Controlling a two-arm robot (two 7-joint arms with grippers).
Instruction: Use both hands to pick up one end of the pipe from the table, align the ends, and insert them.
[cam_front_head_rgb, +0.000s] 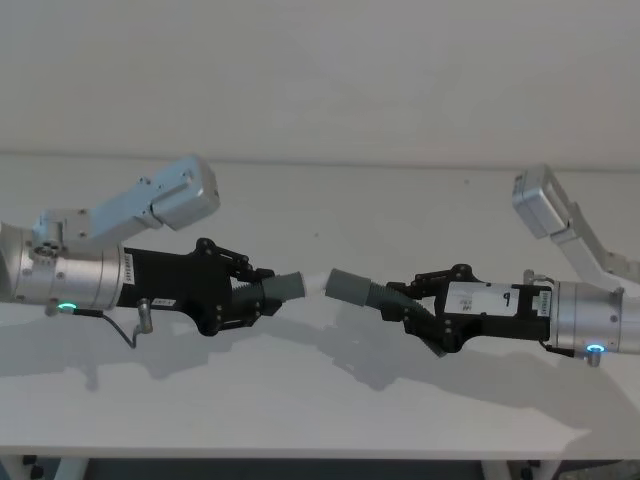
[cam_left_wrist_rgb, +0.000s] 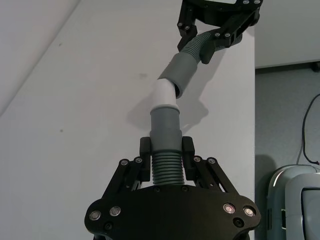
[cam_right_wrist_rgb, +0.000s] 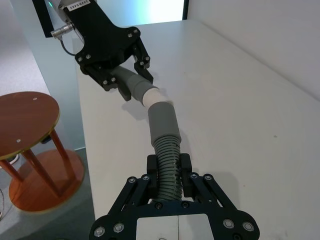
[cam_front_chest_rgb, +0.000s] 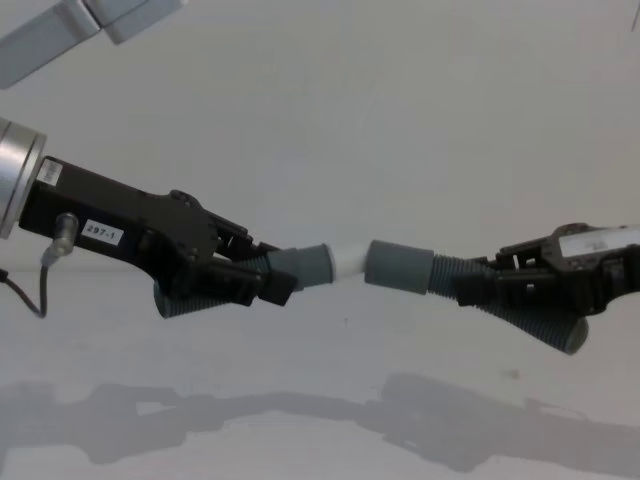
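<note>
Pipe pieces are held in mid-air above the white surface (cam_front_head_rgb: 320, 400), one in each end effector. The left end effector (cam_front_head_rgb: 252, 296) is clamped on the ribbed body of the left pipe piece (cam_front_head_rgb: 283, 288), whose white tip (cam_left_wrist_rgb: 164, 95) points toward 3 o'clock in the head view. The right end effector (cam_front_head_rgb: 418, 303) is clamped on the ribbed body of the right pipe piece (cam_front_head_rgb: 360, 287), its grey cuff (cam_right_wrist_rgb: 162, 120) facing 9 o'clock. The facing ends of both cuffs are left free of the jaws so that they can mate. The white tip is seen touching the cuff's mouth at a slight angle, so insertion appears just begun.
</note>
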